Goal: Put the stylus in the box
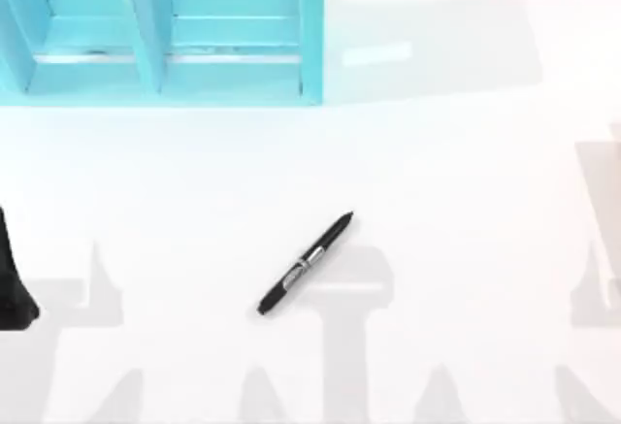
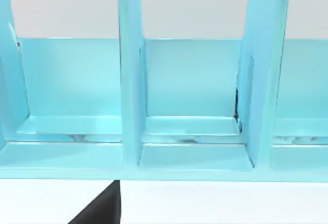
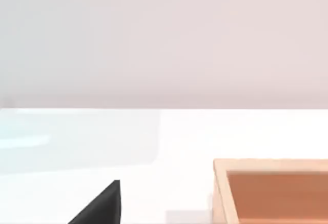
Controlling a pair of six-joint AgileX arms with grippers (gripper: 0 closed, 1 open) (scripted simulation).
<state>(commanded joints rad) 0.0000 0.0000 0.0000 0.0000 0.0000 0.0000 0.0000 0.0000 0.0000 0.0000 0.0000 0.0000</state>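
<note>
The stylus [image 1: 307, 264] lies flat on the white table [image 1: 466, 172], unheld, on a diagonal. It is well apart from the blue rack [image 1: 165, 36], toward the near edge and about mid-way across the table. Its tapered tip points up-right, toward the open table to the right of the rack. The silver band sits at mid-length.

The step in hand is judged to be the approach, as nothing touches the stylus. For a sound pickup, turn the pincer so its fingers straddle the barrel across its width. Close near the silver band, where the stick should balance. A grip toward either end would likely let it tip.

The left arm [image 1: 15, 283] shows as a dark shape at the table's left edge, well clear of the stylus; its wrist camera faces the rack's compartments. Whether the left pincer is apart or together cannot be told, nor the right.

The right wrist view shows the box [image 3: 271, 190], an open orange-brown container resting on the table.
</note>
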